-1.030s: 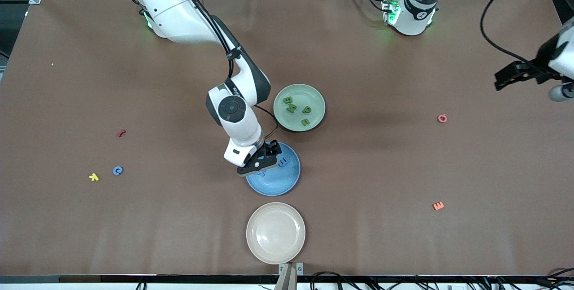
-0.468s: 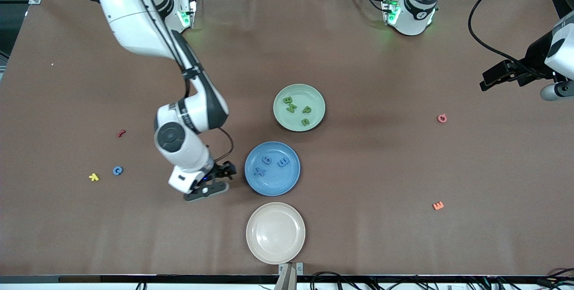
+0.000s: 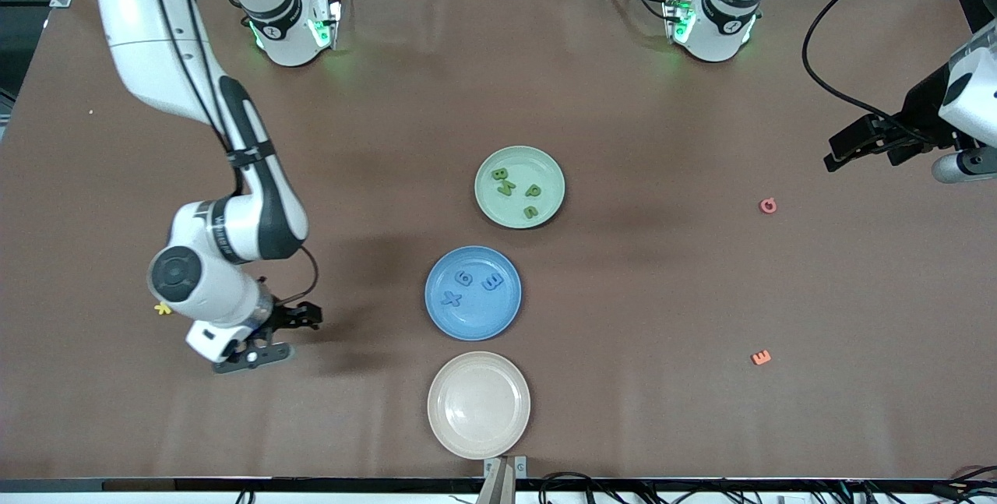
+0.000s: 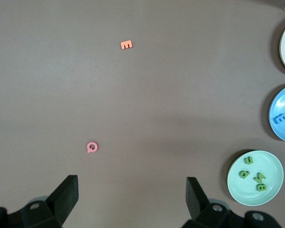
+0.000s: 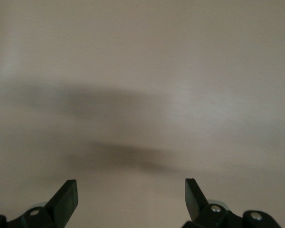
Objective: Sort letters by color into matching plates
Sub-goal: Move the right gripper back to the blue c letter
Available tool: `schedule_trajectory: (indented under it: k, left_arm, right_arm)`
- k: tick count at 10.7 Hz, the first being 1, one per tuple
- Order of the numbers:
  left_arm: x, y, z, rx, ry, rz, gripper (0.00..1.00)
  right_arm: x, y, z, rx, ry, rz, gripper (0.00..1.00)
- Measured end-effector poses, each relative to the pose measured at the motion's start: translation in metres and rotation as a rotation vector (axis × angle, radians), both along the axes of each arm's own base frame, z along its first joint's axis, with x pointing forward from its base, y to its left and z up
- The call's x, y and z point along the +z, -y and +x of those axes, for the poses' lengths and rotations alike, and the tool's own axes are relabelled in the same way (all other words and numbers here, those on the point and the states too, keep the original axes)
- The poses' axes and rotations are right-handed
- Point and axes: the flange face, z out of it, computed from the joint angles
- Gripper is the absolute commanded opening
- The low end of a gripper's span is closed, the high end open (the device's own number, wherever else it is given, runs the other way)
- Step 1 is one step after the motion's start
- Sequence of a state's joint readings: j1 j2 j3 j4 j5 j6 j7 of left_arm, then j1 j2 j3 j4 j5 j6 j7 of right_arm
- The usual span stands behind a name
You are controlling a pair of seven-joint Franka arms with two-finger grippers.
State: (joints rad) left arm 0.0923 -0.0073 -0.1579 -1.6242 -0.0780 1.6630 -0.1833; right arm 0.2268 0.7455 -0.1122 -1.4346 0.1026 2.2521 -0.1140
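The right gripper (image 3: 284, 331) hangs empty, fingers spread, over bare table toward the right arm's end, beside a yellow letter (image 3: 162, 308). The blue plate (image 3: 473, 309) holds three blue letters (image 3: 492, 282); the green plate (image 3: 545, 173) four green ones (image 3: 533, 191) — farther from the camera. The left gripper (image 3: 861, 143) waits, fingers parted.

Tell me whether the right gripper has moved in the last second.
Yes. The right gripper, open, has left the blue plate and swung toward the right arm's end of the table.
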Motion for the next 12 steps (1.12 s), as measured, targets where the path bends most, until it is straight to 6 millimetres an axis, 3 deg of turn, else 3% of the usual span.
schedule_trajectory:
  k: [2,4,9,12]
  left_arm:
    - [0.003,-0.007,0.003,-0.043,0.035,0.006,1.0]
    - [0.004,-0.011,0.005,-0.06,0.047,0.03,1.0]
    - [0.001,-0.011,0.005,-0.072,0.048,0.073,1.0]
    - [0.0,-0.011,0.005,-0.073,0.047,0.075,1.0]
  right_arm:
    - [0.004,0.063,0.004,-0.083,-0.018,-0.006,1.0]
    - [0.001,0.113,0.001,-0.157,-0.058,-0.007,1.0]
    - [-0.001,0.195,-0.012,-0.341,-0.116,-0.001,1.0]
    - [-0.019,0.23,-0.024,-0.399,-0.091,-0.002,1.0]
